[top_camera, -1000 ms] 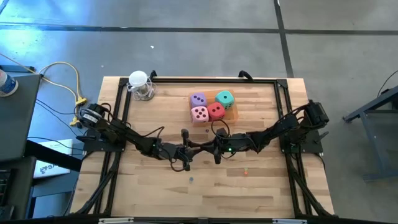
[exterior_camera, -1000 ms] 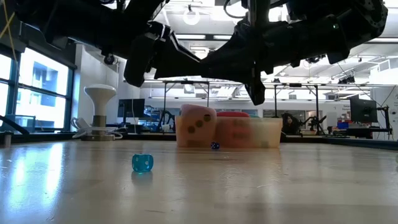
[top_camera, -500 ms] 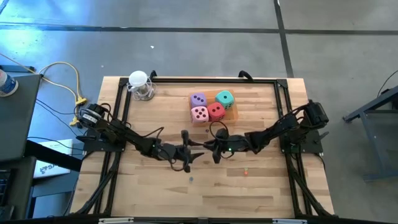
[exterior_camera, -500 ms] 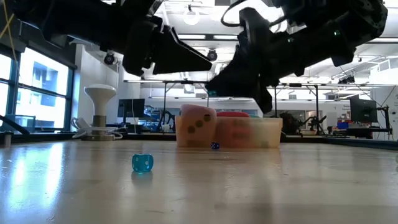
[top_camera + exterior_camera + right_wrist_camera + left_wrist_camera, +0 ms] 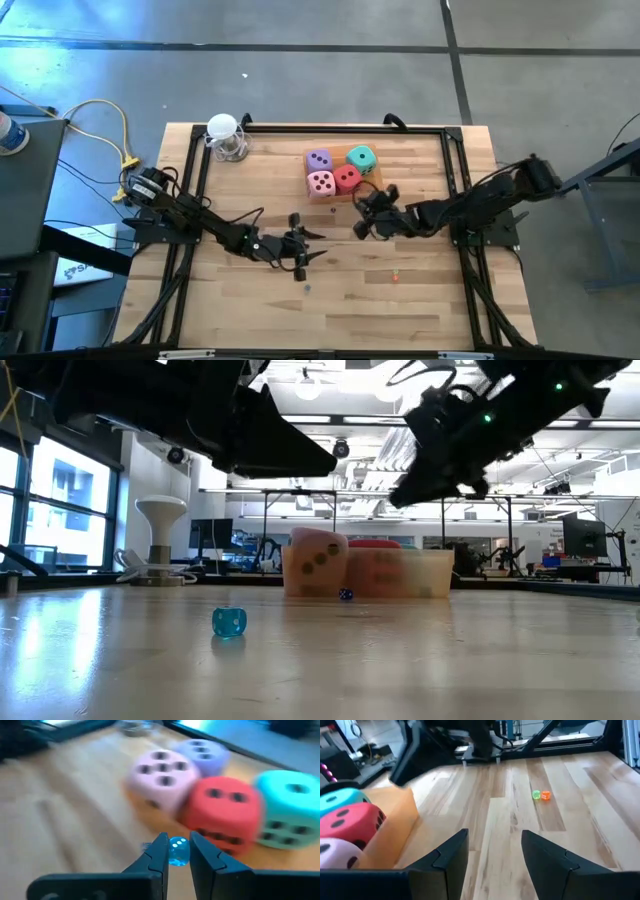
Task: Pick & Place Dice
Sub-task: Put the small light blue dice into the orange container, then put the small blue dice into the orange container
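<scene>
Shallow orange tray [image 5: 372,183] near the table's far edge, holding four chunky soft cubes packed touching: purple die [image 5: 318,160], teal-green die [image 5: 361,158], pink die [image 5: 321,183], red die [image 5: 347,178]. Right gripper [image 5: 178,851] hovers just beside the tray, fingers pinched on a tiny translucent blue die [image 5: 178,851]. Left gripper [image 5: 492,851] at mid-table, fingers parted, empty. Small blue die [image 5: 229,622] loose on the wooden table [image 5: 420,300].

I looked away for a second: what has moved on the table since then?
The right gripper swung away from the left gripper toward the four soft dice, which sit unmoved in the orange tray. Its fingers now flank a tiny blue die. The left arm barely shifted.
</scene>
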`<state>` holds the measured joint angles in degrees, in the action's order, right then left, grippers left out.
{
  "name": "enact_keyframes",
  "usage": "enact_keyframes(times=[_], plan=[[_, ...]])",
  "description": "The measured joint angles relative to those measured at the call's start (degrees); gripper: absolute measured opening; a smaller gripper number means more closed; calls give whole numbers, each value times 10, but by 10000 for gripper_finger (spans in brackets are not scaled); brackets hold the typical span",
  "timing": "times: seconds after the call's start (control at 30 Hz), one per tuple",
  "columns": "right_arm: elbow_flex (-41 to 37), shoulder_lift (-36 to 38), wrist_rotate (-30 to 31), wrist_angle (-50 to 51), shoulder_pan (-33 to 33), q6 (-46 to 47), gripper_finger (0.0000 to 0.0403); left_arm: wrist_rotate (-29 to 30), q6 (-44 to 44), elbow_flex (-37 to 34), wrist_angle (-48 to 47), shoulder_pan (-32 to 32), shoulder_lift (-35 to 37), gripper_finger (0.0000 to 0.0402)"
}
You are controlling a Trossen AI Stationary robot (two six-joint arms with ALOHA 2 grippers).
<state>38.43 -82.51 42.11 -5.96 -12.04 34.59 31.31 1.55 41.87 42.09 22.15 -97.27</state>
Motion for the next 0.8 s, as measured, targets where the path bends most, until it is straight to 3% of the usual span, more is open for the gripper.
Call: enact_keyframes(times=[0.2,0.47,0.8], plan=[[0,14,21,93,45,57,47,1,29,0,-3,2,0,176],[0,-31,0,87,110,57,53,1,30,0,-14,-3,0,177],[0,-32,-3,86,120,58,179,1,30,0,-35,-3,0,177]])
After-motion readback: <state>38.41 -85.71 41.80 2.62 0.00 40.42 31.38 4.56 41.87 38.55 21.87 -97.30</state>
